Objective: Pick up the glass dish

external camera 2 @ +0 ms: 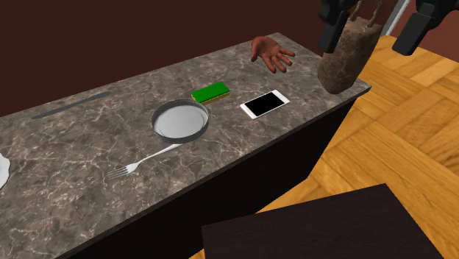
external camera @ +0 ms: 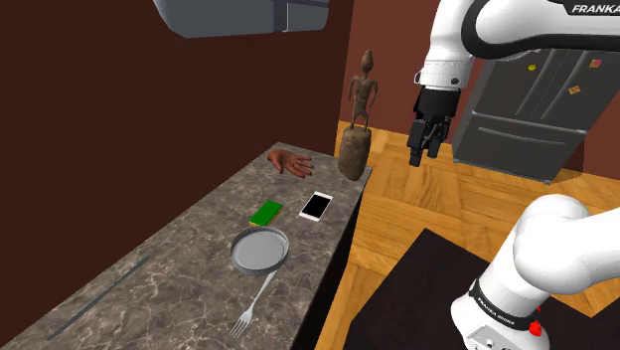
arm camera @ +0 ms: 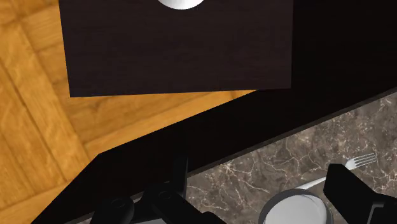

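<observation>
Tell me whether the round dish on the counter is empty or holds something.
Empty. Inside the dish only its bare pale bottom shows within the grey rim; the fork lies outside it, on the counter.

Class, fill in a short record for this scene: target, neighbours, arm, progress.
target: round grey dish, flat on the marbled counter
neighbours: fork, green block, white phone
arm: gripper open, raised beyond the counter's edge, apart from the dish
progress: dish not yet grasped
</observation>
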`<action>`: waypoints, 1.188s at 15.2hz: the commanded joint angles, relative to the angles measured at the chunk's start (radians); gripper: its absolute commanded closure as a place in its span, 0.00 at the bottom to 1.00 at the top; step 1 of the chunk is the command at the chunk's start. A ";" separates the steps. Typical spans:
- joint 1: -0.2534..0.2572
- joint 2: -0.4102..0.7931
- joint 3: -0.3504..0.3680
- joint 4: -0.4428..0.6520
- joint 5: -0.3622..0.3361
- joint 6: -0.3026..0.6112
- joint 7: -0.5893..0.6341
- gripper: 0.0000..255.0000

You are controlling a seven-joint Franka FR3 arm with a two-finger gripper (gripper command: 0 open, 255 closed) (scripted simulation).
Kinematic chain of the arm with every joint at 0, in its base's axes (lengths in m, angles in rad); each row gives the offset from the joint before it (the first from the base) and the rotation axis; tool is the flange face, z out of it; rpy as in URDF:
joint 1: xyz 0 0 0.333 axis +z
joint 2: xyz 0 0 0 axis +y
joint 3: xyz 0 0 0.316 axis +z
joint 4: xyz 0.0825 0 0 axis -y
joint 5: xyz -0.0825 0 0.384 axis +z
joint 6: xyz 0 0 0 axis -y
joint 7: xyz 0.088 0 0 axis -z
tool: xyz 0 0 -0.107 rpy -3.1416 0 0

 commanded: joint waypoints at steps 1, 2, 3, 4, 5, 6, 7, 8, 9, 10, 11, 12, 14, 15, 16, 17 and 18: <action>0.000 0.000 0.000 0.000 0.000 0.000 0.000 0.00; 0.003 0.026 0.008 -0.008 0.005 0.034 0.003 0.00; 0.007 0.054 0.016 -0.015 0.010 0.068 0.006 0.00; 0.010 0.082 0.024 -0.020 0.015 0.102 0.009 0.00; 0.013 0.112 0.033 -0.023 0.019 0.135 0.012 0.00; 0.016 0.143 0.041 -0.026 0.023 0.168 0.014 0.00; 0.019 0.175 0.048 -0.026 0.027 0.201 0.017 0.00; 0.022 0.209 0.056 -0.026 0.030 0.234 0.020 0.00; 0.025 0.243 0.064 -0.023 0.034 0.266 0.023 0.00; 0.028 0.278 0.071 -0.020 0.036 0.297 0.027 0.00; 0.030 0.314 0.079 -0.015 0.038 0.328 0.030 0.00; 0.033 0.350 0.086 -0.008 0.040 0.358 0.033 0.00; 0.037 0.425 0.100 0.009 0.041 0.415 0.041 0.00; 0.039 0.463 0.106 0.020 0.041 0.442 0.045 0.00; 0.041 0.502 0.113 0.032 0.040 0.469 0.050 0.00; 0.043 0.541 0.119 0.046 0.039 0.494 0.054 0.00; 0.045 0.581 0.125 0.061 0.036 0.519 0.059 0.00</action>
